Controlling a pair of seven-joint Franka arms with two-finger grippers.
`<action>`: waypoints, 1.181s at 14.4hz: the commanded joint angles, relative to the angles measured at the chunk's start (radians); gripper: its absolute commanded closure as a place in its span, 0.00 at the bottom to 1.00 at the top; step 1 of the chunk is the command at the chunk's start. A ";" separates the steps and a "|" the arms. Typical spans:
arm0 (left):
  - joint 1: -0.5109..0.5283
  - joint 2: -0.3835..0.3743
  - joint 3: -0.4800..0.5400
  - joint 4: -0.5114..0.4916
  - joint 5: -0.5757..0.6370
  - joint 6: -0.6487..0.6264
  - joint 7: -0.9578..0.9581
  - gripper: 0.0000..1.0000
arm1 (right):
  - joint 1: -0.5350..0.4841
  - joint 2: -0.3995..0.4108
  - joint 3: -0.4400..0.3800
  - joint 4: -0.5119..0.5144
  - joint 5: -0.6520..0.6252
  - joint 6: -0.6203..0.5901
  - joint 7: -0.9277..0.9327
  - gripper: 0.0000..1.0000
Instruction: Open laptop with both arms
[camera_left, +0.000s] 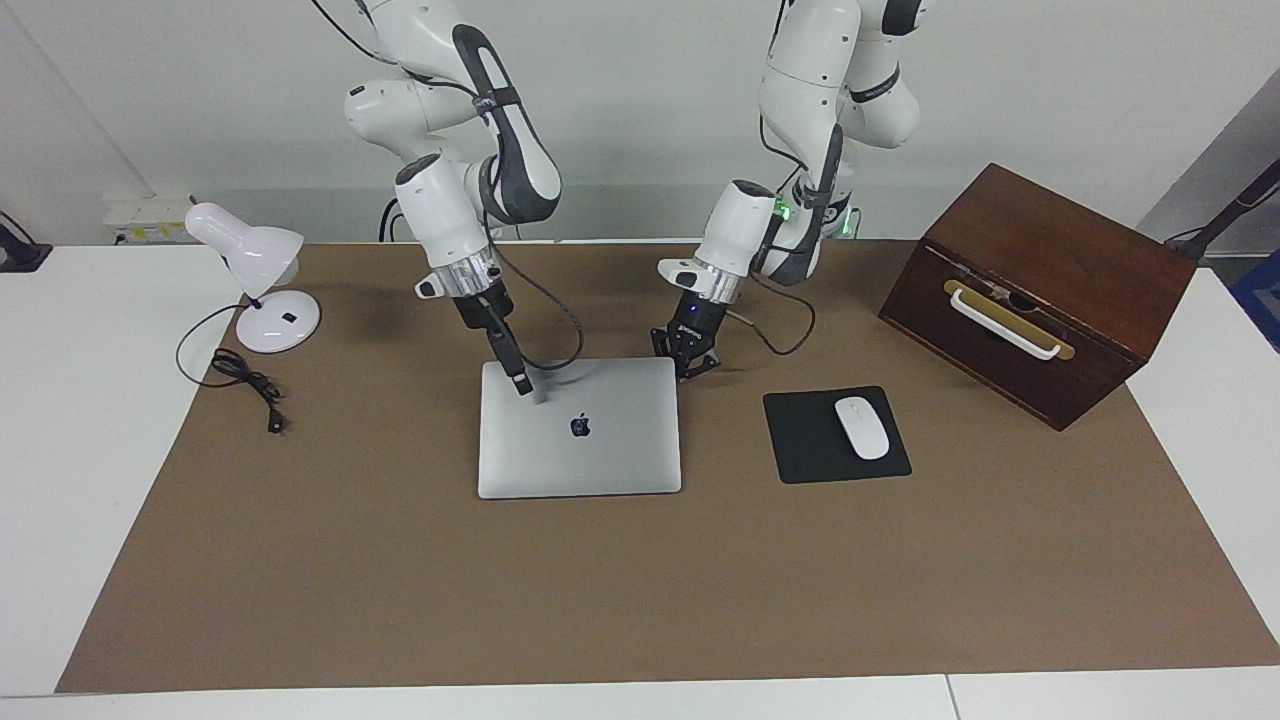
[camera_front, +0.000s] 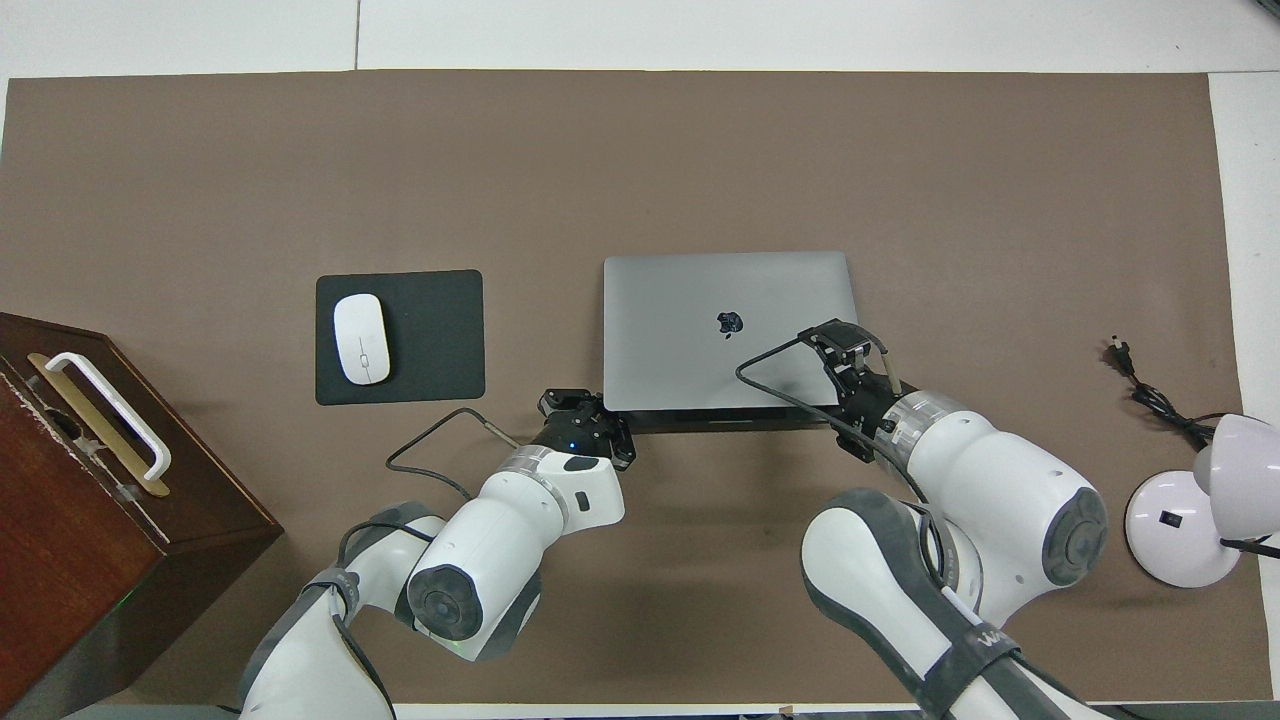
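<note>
Altogether we counted one thin silver-grey laptop (camera_left: 580, 428) with a dark apple logo, lying slightly open in the middle of the brown mat (camera_left: 640, 600), plus one black square mouse pad (camera_left: 800, 440) carrying one white mouse (camera_left: 862, 427), one dark wooden box (camera_left: 1040, 290) with a white handle, and one white desk lamp (camera_left: 255, 265) with its black cord (camera_left: 245, 385). Two white arms reached down. The right gripper (camera_left: 520, 384) hovered over the lid near the laptop's edge closest to the robots; we could not tell its fingers' state. The left gripper (camera_left: 685, 360) sat at the laptop's corner toward the mouse pad, fingers shut. The mat covered a white table (camera_left: 60, 450) before a pale wall (camera_left: 640, 100).
</note>
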 joint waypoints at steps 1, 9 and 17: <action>-0.019 0.004 0.014 -0.009 -0.017 0.017 0.018 1.00 | 0.007 0.041 -0.004 0.058 0.072 0.038 -0.060 0.00; -0.018 0.007 0.014 -0.009 -0.016 0.017 0.018 1.00 | 0.007 0.064 -0.004 0.111 0.096 0.050 -0.071 0.00; -0.019 0.007 0.014 -0.007 -0.017 0.017 0.018 1.00 | 0.006 0.095 -0.020 0.211 0.098 0.058 -0.085 0.00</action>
